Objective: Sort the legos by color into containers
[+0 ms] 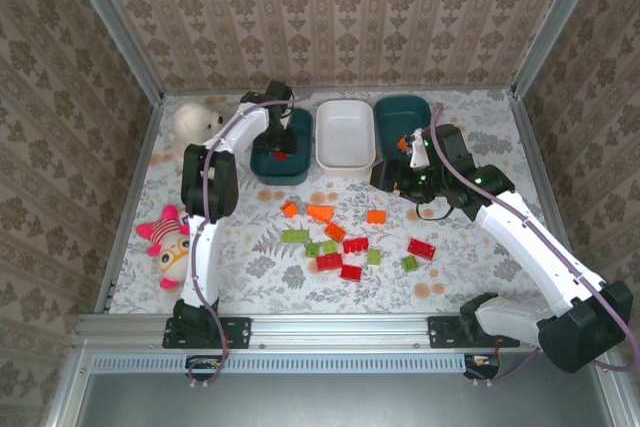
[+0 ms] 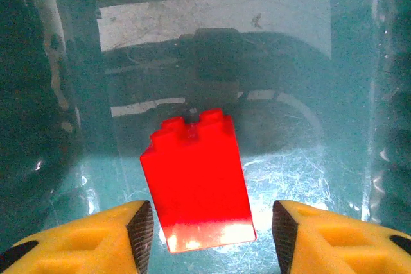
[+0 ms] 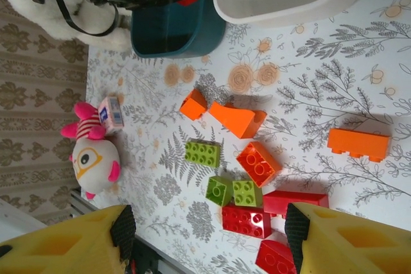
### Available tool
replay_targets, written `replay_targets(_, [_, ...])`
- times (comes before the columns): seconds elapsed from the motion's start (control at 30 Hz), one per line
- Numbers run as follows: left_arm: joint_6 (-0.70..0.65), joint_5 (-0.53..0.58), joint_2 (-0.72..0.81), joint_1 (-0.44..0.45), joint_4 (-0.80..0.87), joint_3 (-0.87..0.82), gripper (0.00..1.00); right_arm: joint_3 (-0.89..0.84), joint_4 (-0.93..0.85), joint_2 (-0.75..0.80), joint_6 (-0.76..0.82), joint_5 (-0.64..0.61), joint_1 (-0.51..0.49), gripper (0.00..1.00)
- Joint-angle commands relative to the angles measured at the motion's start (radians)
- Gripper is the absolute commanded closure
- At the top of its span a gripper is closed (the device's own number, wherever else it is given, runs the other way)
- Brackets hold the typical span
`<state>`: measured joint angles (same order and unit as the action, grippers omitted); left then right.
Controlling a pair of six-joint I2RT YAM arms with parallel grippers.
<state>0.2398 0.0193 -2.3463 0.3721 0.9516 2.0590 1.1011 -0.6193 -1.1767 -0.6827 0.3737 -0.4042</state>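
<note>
A red lego lies free in the left dark teal container, its studs pointing away. My left gripper hangs inside that container, open, with a gap on each side of the brick. The same red lego also appears from above. The white container and the right teal container stand beside it. Loose legos lie mid-table: orange, light green, red. My right gripper hovers open above them, holding nothing.
A white plush bear sits at the back left and a pink-and-white plush at the left edge. One orange lego lies apart to the right. Metal frame rails border the patterned table.
</note>
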Motion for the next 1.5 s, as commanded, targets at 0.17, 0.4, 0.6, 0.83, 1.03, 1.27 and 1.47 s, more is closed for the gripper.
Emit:
replay_targets(0.17, [0.056,-0.027,0.134,-0.002,0.019,0.038,0.38,0.074,-0.114,-0.015,0.077,-0.072,-0.008,0.35])
replay_targets(0.4, [0.151,-0.099,0.441,0.017,-0.157,-0.18,0.3,0.112,-0.428,-0.024,0.088,-0.238,-0.048,0.35])
replay_targets(0.6, [0.23,-0.223,0.82,0.051,-0.421,-0.63,0.17,-0.009,-0.591,-0.03,-0.006,-0.261,-0.128,0.33])
replay_targets(0.83, [0.305,-0.289,1.208,0.137,-0.479,-1.043,0.16,-0.219,-0.514,-0.077,-0.102,-0.293,-0.227,0.25])
replay_targets(1.03, [0.382,-0.261,1.411,0.188,-0.454,-1.201,0.16,-0.261,-0.402,-0.185,-0.088,-0.323,-0.232,0.22])
replay_targets(1.27, [0.398,-0.229,1.444,0.2,-0.433,-1.201,0.16,-0.25,-0.339,-0.317,-0.036,-0.361,-0.204,0.23])
replay_targets(1.47, [0.4,-0.215,1.424,0.218,-0.436,-1.186,0.17,-0.209,-0.307,-0.402,0.013,-0.359,-0.197,0.28])
